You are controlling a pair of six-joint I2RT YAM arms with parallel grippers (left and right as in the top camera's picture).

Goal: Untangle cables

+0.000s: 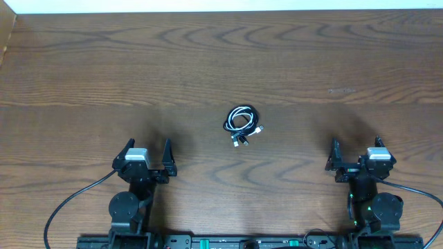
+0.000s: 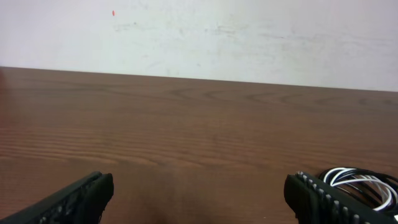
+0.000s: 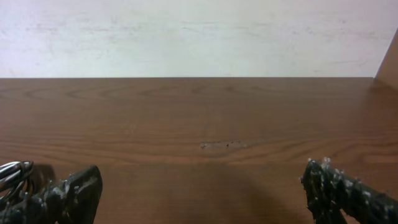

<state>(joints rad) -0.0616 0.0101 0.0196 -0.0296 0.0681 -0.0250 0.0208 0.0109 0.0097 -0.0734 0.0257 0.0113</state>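
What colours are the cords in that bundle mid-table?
The bundle mixes black and white cords, coiled together. The overhead view shows it best.

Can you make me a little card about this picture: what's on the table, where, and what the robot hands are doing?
thing: cables, black and white, one small tangled bundle
where: middle of the wooden table, ahead of both arms
left gripper: open, empty, away from the bundle
right gripper: open, empty, away from the bundle
untangling: not yet begun
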